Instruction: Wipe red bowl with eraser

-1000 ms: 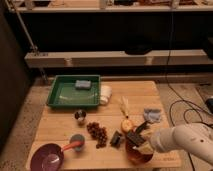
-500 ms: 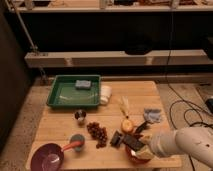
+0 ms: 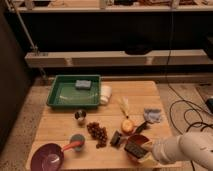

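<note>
One purple bowl [image 3: 47, 157] sits at the far left, one green tray [image 3: 62, 95] holds one sponge [image 3: 82, 84], and one small dark block [image 3: 117, 138] lies near the middle. At the right is one red bowl [image 3: 138, 145], close to the table edge. My gripper [image 3: 142, 154] is over it, pinching one eraser [image 3: 134, 148] against the inside. If I push too hard, the bowl might slide off or tip.
</note>
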### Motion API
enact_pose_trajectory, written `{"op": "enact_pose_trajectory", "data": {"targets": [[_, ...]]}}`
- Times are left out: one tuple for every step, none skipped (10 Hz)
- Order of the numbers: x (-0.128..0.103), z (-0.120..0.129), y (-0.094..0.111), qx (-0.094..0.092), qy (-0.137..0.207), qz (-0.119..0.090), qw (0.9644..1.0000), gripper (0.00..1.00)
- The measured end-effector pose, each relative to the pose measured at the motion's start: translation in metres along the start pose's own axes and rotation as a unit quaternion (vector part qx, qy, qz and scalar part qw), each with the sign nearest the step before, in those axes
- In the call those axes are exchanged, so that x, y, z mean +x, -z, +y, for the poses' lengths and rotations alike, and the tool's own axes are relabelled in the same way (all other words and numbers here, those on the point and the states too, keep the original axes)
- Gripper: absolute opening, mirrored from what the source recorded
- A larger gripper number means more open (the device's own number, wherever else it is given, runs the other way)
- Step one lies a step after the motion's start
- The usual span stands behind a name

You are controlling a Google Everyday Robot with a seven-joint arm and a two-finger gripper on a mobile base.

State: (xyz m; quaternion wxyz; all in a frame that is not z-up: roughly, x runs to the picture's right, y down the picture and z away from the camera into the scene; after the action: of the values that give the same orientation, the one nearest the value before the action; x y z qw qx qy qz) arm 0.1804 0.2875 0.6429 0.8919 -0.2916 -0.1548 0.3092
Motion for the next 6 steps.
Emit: {"op": "enact_pose_trajectory", "data": {"targets": [[0.008, -0.003, -0.001, 0.001, -0.005, 0.007, 1.0000, 0.00], [0.014, -0.009, -0.001, 0.004, -0.013, 0.012, 0.9998, 0.00], [0.018, -0.014, -0.001, 0.007, -0.019, 0.016, 0.9997, 0.00], [0.021, -0.019, -0.001, 0.010, -0.023, 0.019, 0.9995, 0.00], [0.023, -0.026, 0.000, 0.015, -0.028, 0.022, 0.9992, 0.00], [0.024, -0.032, 0.000, 0.020, -0.032, 0.024, 0.9990, 0.00]]}}
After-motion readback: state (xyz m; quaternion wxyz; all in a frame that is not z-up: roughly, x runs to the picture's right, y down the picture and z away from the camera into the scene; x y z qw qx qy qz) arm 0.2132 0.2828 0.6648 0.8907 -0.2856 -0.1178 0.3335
